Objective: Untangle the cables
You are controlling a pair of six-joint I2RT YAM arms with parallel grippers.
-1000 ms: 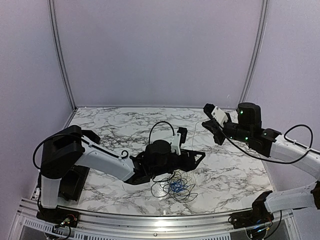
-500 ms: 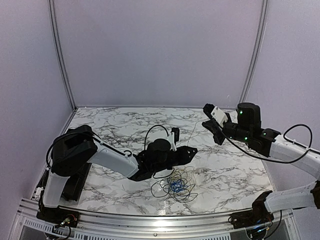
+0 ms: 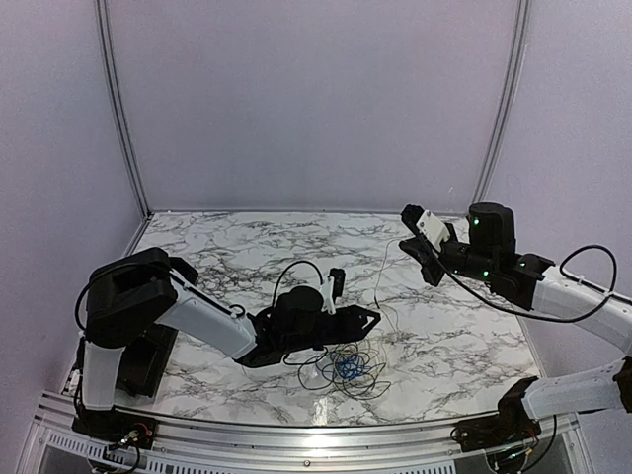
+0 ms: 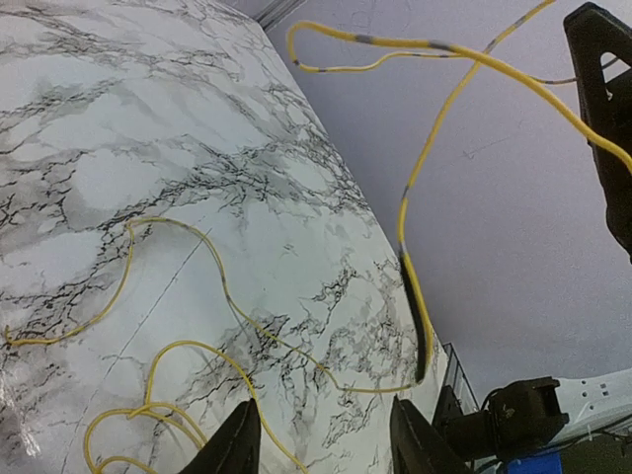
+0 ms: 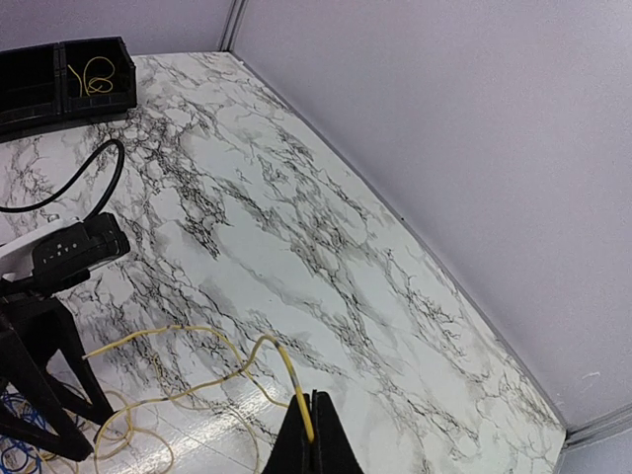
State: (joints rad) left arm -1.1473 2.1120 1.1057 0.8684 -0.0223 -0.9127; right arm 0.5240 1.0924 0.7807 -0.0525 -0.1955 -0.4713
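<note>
Marble-print tabletop, glossy white with black veining, square far corners, plain matte lavender walls on three sides.

The cables lie as a loose heap of hair-thin loops near the front edge, centre-right. A small tight coil of blue cable sits in the middle of the heap. Wider loops of black cables spread around it.

The yellow cable is smooth and thin, with a few short dark bands along it. It runs from loose curls on the marble up into the air. The left wrist view shows it arcing overhead, with more yellow loops flat on the table below.

Right gripper is raised above the table's right half. In its wrist view the black fingers are pinched together on the end of the yellow cable, and the strand hangs down and left toward the heap.

Left gripper is low, just behind the heap and close to it, arm stretched across from the left. Its black fingertips are spread apart with nothing between them. Yellow loops lie on the marble just ahead of them; contact with the heap cannot be told.

A black bin with a small yellow coil inside stands at the far left, the coil seen only in the right wrist view.
</note>
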